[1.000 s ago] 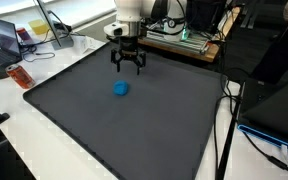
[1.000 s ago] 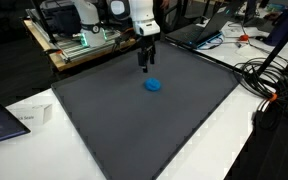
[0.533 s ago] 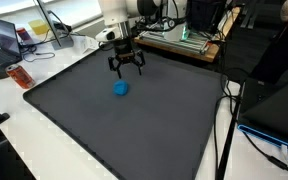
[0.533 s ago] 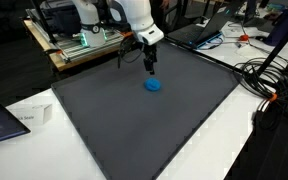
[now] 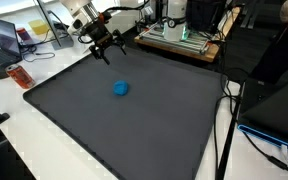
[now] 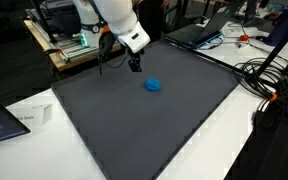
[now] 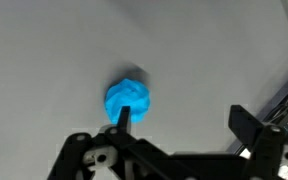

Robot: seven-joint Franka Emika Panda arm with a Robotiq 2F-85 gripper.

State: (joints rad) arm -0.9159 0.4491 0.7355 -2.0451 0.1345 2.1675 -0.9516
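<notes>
Blue lump [image 5: 120, 88] lies free near the middle of the dark mat [image 5: 134, 140], untouched. Gripper [image 5: 106, 47] hangs tilted above the mat's far edge, well apart from the lump. Its jaws are spread and empty, no grasp made yet.

A robotics lab, shown by a white worktop [image 5: 24, 130] under a dark mat [image 5: 134, 125], ringed by open laptops [image 5: 6, 38], tangled black cables [image 6: 269, 80] and a wooden bench holding the robot arm's base.

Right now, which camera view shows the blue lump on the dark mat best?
The wrist view: the blue lump appears large, its creases visible. In both exterior views the lump is a small blue spot on the mat.
</notes>
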